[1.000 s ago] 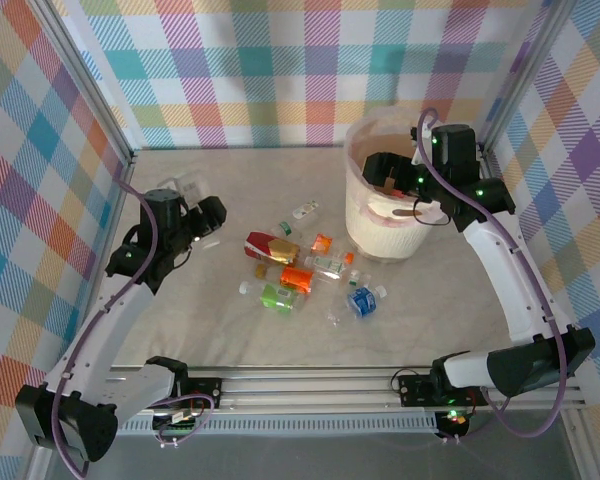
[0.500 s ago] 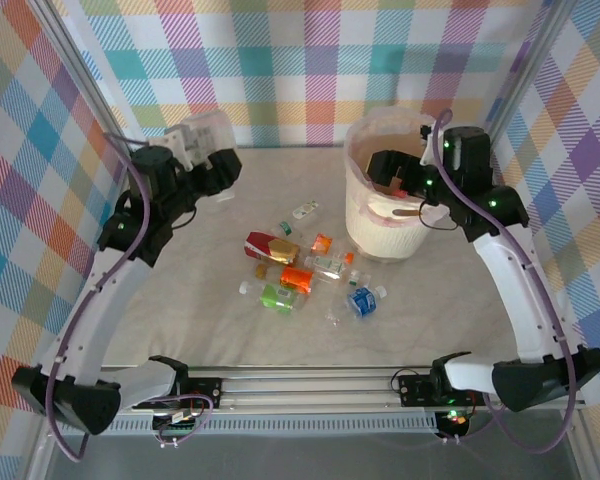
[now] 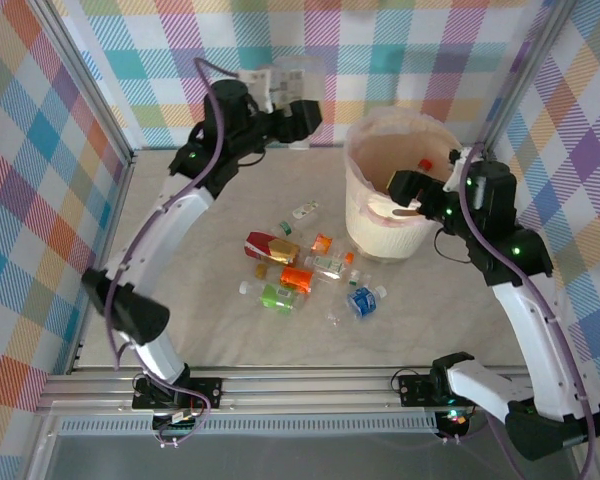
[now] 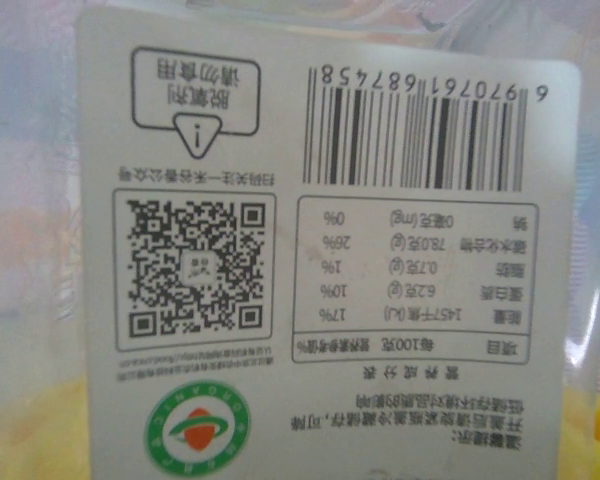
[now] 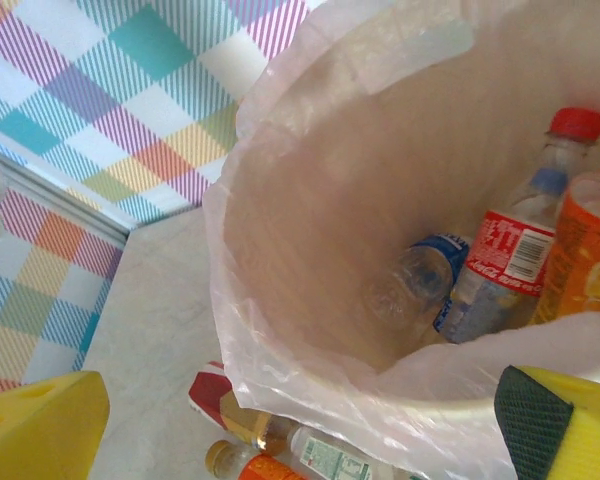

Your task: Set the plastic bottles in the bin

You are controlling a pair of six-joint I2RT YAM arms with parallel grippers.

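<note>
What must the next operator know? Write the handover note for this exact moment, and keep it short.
Left gripper: shut on a clear bottle with a white label, held high near the back wall, left of the bin.
Right gripper: open, empty, at the bin's near rim.
Done: at least three bottles lie in the bin: a red-labelled bottle, an orange bottle and a blue-labelled bottle.
To do: bin the held bottle, then clear the pile on the table, including a red bottle, a green bottle and a blue bottle.
</note>
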